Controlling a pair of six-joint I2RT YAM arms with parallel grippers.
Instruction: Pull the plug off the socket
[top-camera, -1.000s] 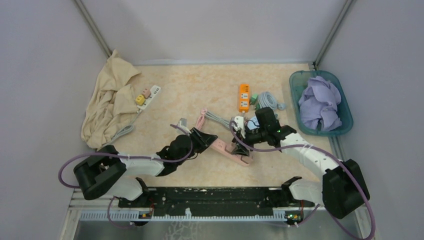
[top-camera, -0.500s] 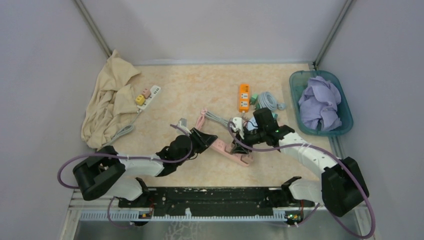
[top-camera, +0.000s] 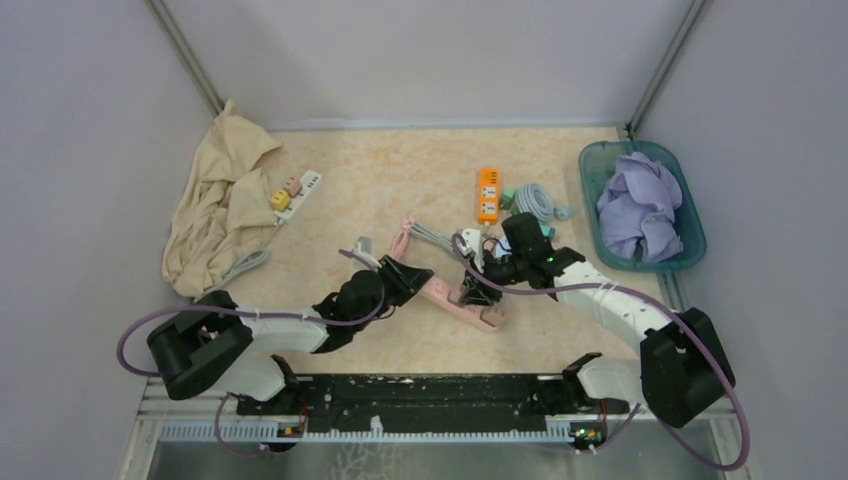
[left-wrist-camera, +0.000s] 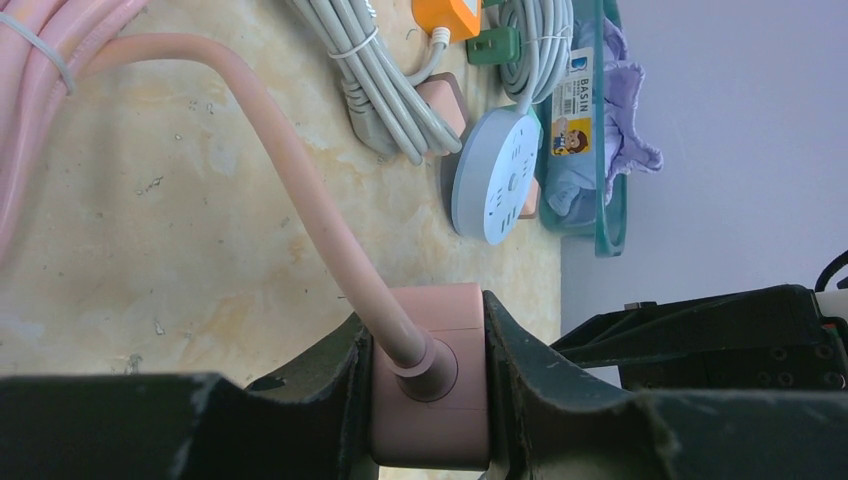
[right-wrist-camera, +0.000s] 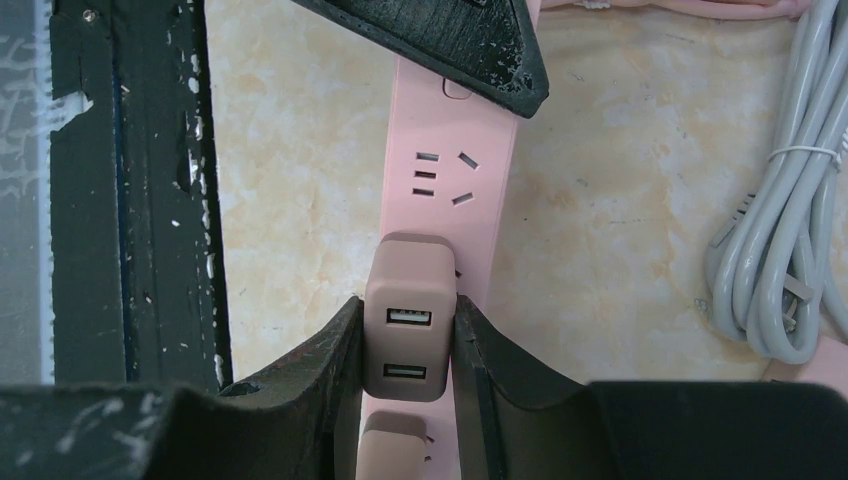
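Right end effector tight on plug, left end effector tight on socket strip, arms low.

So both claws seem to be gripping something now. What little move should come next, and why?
Probably the right gripper should draw the USB adapter straight out, away from the face of the pink power strip. Its jaws are shut on the adapter's sides, the adapter sits plugged in, and the left gripper clamps the strip's cord end, which should keep it from lifting along.

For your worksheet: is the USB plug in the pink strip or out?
In: the USB plug sits against the pink strip, no prongs showing.
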